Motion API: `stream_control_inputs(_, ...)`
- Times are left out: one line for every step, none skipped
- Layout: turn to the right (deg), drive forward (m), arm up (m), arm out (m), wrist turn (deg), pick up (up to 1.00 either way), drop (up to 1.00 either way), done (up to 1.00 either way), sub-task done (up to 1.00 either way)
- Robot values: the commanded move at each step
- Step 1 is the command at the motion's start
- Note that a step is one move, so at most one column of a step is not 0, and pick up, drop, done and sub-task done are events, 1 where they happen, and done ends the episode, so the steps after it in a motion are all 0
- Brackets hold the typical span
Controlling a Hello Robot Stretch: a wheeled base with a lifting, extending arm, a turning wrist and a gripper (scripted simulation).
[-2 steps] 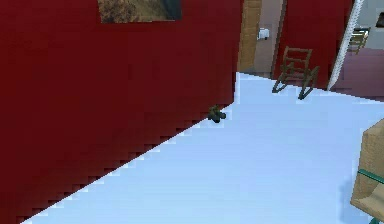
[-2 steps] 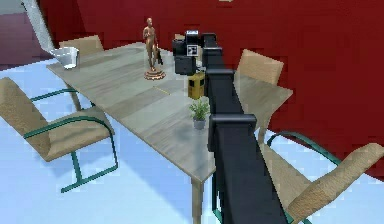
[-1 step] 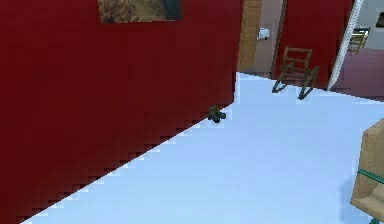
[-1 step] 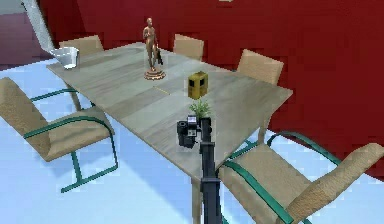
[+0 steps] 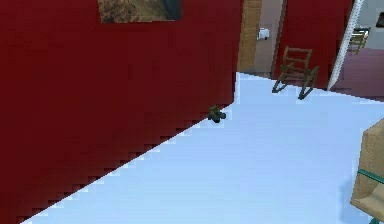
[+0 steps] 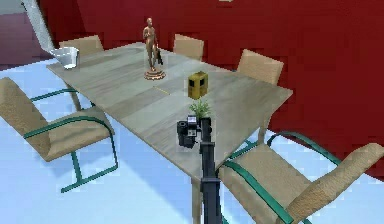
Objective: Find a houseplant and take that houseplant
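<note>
Gripper (image 6: 188,133): dark body at the far end of the arm (image 6: 207,172), at the near long edge of the table (image 6: 120,95). Finger state cannot be told from these pictures. Nor can I tell whether it holds anything, because the houseplant stands right at it on the tabletop.

Houseplant (image 6: 200,107): a small upright tuft of green leaves on the table, close to the near edge and just beside the gripper. Contact or no contact cannot be made out. The pot is too small and dark to separate from the gripper body.

Handling (judgement):
- Probably light; a plant this small should lift easily.
- Leaves are soft and give no purchase, and would crush or slip.
- Take hold low, on the pot, which is likely stiff and perhaps smooth.
- Keep it upright, since a tilt could spill soil or tip it off the edge.

Surroundings:
- A yellow box (image 6: 198,85) stands near the plant, farther in on the table. It could be knocked if the reach overshoots.
- A statue (image 6: 153,50) stands well apart, toward the far end.
- A green-framed chair (image 6: 285,182) sits close beside the arm and could foul the base on retreat.
- Forward view: red wall (image 5: 100,100), rocking chair (image 5: 297,72), small dark object on the floor (image 5: 215,113).
</note>
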Motion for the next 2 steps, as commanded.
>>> stream_control_inputs(0.0,0.00,0.10,0.00,0.0,0.00,0.00,0.00,0.00)
stream_control_inputs(0.0,0.00,0.00,0.00,0.0,0.00,0.00,1.00,0.00)
